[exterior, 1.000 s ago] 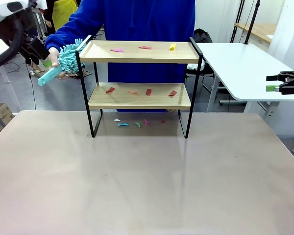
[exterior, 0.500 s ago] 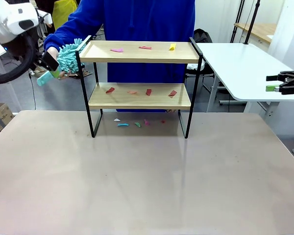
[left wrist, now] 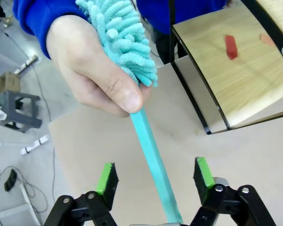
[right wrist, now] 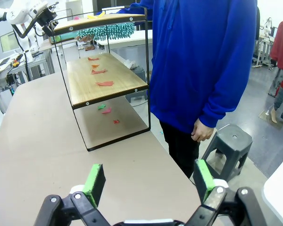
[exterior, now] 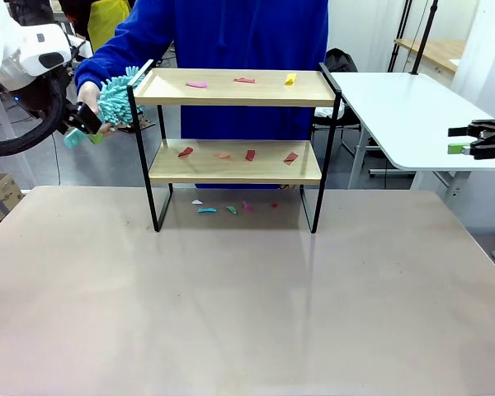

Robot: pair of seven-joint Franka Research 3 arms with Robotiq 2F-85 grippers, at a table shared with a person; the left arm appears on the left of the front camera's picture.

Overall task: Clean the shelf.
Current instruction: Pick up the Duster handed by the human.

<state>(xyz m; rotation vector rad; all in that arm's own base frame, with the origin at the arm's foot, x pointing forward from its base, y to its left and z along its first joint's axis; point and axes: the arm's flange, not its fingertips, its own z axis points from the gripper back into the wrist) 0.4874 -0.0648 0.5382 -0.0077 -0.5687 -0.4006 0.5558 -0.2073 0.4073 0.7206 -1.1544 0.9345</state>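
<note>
Left of the shelf (exterior: pixel 235 162), the left gripper (left wrist: pixel 155 173) stands wide open astride a teal duster (left wrist: pixel 146 143) held by a person's hand (left wrist: pixel 92 70), pads clear of its handle, while the right gripper (right wrist: pixel 149 178) gapes empty and scraps (exterior: pixel 208 209) litter the beige table (exterior: pixel 231 313) beneath the shelf.

Nothing written could be read in any of the views. No label, brand mark, number or sign was legible on any surface, near or far.
</note>
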